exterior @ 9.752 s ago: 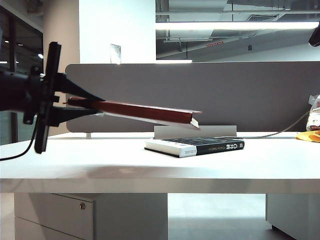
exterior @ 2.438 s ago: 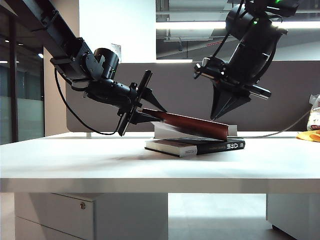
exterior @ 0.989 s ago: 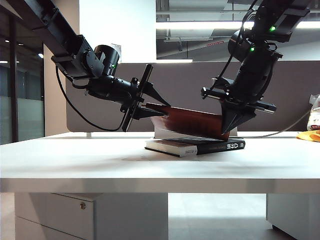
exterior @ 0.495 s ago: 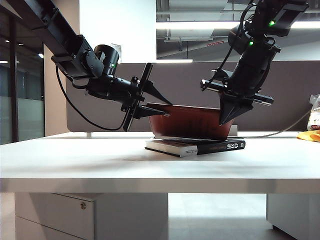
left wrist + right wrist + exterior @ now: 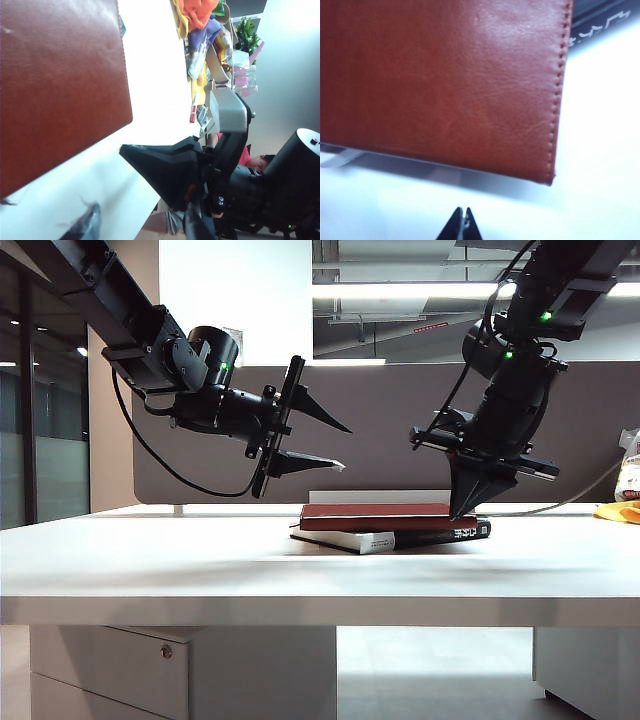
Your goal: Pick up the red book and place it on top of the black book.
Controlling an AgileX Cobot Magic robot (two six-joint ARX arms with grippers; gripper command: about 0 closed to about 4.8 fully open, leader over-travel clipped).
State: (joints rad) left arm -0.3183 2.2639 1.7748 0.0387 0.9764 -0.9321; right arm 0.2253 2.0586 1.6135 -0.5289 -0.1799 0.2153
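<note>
The red book point(image 5: 375, 516) lies flat on top of the black book point(image 5: 440, 534) at mid-table, held by no gripper. My left gripper point(image 5: 346, 448) hangs open above the red book's left end, with nothing between its fingers. In the left wrist view the red book point(image 5: 60, 90) lies beyond the open left gripper point(image 5: 141, 227). My right gripper point(image 5: 462, 510) is shut and points down, its tip at the red book's right end. The right wrist view shows the red book point(image 5: 445, 85) with a strip of the black book point(image 5: 600, 20) past it, and the shut right gripper point(image 5: 464, 220) over the white table.
A grey partition point(image 5: 400, 410) runs behind the white table point(image 5: 200, 570). A low white stand point(image 5: 330, 498) sits just behind the books. Yellow and white items point(image 5: 620, 505) lie at the table's far right. The right arm's black wedge point(image 5: 165, 170) shows in the left wrist view.
The left gripper has opened and let go of the red book, which dropped from its tilt to lie flat on the black book. The right gripper sank well down by the book's right end.
</note>
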